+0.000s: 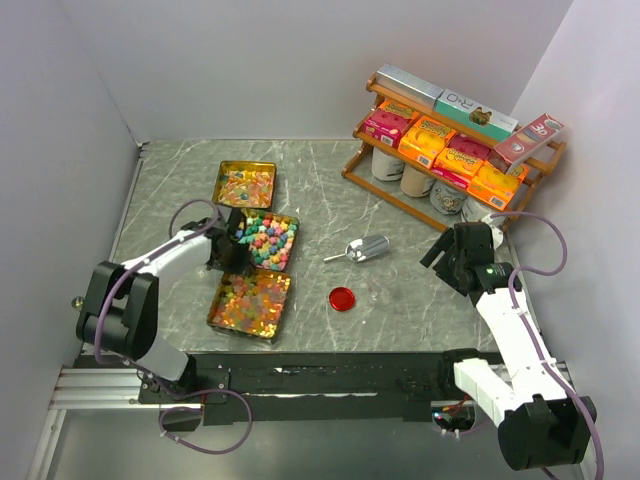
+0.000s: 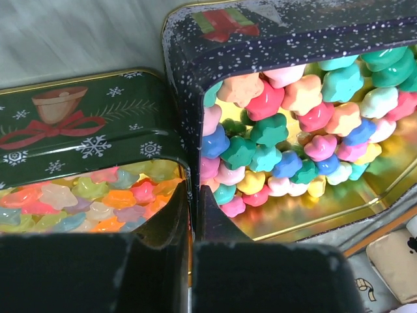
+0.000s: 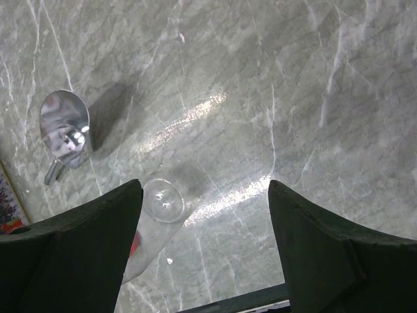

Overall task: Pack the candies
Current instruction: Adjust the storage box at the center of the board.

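The candies lie in three open tins at the left. Star-shaped candies (image 2: 280,130) fill the dark snowy tin (image 2: 195,59), the middle tin (image 1: 290,222) in the top view. Glossy gummies (image 2: 98,199) fill the green tin (image 2: 98,124), which is the near tin (image 1: 216,305) in the top view. My left gripper (image 2: 189,192) (image 1: 230,255) is shut on the dark tin's side wall, one finger in each tin. At the right, my right gripper (image 3: 205,186) (image 1: 436,256) hangs open above the table, holding nothing.
A third tin (image 1: 245,166) of candies sits farther back. A metal scoop (image 1: 365,247) (image 3: 65,127), a clear plastic jar (image 3: 159,202) standing upright and a red lid (image 1: 342,298) are mid-table. A wooden shelf (image 1: 352,172) of boxes stands at the back right.
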`<state>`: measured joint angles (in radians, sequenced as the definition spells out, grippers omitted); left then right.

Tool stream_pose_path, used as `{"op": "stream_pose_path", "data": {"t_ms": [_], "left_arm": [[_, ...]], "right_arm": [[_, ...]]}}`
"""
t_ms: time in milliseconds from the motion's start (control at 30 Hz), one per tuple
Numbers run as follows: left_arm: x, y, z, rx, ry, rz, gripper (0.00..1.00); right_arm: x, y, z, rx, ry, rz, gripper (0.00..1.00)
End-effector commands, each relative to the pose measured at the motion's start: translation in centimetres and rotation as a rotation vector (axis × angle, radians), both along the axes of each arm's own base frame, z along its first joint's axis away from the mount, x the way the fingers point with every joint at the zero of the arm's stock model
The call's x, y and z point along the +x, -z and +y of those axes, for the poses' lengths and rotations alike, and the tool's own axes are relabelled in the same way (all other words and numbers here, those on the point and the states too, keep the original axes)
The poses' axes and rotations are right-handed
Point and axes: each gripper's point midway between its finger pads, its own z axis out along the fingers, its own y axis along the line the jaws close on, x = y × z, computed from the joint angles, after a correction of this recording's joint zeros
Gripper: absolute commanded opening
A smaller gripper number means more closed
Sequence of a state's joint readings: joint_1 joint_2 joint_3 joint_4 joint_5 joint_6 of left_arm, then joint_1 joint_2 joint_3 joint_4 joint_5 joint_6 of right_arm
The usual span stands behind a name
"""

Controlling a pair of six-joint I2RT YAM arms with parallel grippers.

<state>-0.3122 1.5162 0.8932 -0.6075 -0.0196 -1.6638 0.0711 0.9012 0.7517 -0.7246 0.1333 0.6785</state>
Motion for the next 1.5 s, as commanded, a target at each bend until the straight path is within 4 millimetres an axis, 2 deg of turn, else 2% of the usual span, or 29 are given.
{"op": "stream_pose_path", "data": {"t_ms": [0, 100, 267, 333, 433, 567, 633, 667, 700, 800, 1000, 1067, 1133, 1200, 1300, 1467], "left_arm": [[0.0, 0.1, -4.3, -0.114, -0.054, 0.067, 0.05], [0.1, 0.0, -6.1, -0.15, -0.067, 0.081, 0.08], [-0.9, 0.3, -8.1, -0.191, -0.125, 0.115, 0.13], [-1.3, 0.3, -9.4, -0.217, -0.108, 0.1, 0.14], [-2.1, 0.9, -10.3, -0.227, -0.079, 0.121, 0.15], [-1.9, 0.5, -10.1, -0.195, -0.044, 0.093, 0.22], [-1.3, -0.1, -9.9, -0.178, -0.039, 0.063, 0.31], [-0.7, -0.7, -10.1, -0.173, -0.019, 0.038, 0.36], [-0.5, -0.9, -9.8, -0.152, -0.019, 0.033, 0.5], [0.2, -1.8, -10.1, -0.126, 0.02, 0.014, 0.67], [1.4, -4.2, -10.7, -0.124, 0.078, -0.047, 0.78], [1.7, -5.1, -10.3, -0.102, 0.084, -0.076, 0.82], [1.7, -6.3, -10.0, -0.093, 0.1, -0.104, 0.93], [2.1, -7.3, -9.7, -0.038, 0.177, -0.144, 0.98], [2.2, -8.1, -9.2, 0.037, 0.266, -0.146, 0.96], [2.6, -10.0, -9.3, 0.042, 0.325, -0.229, 0.96]], "right_arm": [[0.3, -1.1, -0.2, 0.0, 0.007, -0.045, 0.85], [0.3, -0.8, 0.0, 0.008, -0.004, -0.038, 0.84], [0.2, -0.6, 0.2, 0.017, -0.014, -0.034, 0.84], [0.3, -0.7, 0.4, 0.024, -0.019, -0.043, 0.84], [0.3, -0.8, 0.6, 0.033, -0.027, -0.047, 0.84], [0.3, -0.6, 0.9, 0.047, -0.033, -0.047, 0.84], [0.3, -0.5, 1.0, 0.054, -0.037, -0.051, 0.84], [0.3, -0.6, 1.2, 0.061, -0.041, -0.057, 0.85], [0.3, -0.6, 1.2, 0.063, -0.045, -0.061, 0.85], [0.3, -0.7, 1.3, 0.069, -0.048, -0.064, 0.85], [0.3, -1.0, 1.3, 0.066, -0.047, -0.072, 0.85], [0.2, -1.0, 1.2, 0.065, -0.044, -0.074, 0.85], [0.3, -1.0, 1.2, 0.065, -0.044, -0.074, 0.86], [0.4, -1.1, 1.3, 0.066, -0.049, -0.073, 0.86], [0.7, -1.2, 1.5, 0.075, -0.057, -0.088, 0.87], [1.1, -1.6, 1.6, 0.083, -0.06, -0.112, 0.89]]}}
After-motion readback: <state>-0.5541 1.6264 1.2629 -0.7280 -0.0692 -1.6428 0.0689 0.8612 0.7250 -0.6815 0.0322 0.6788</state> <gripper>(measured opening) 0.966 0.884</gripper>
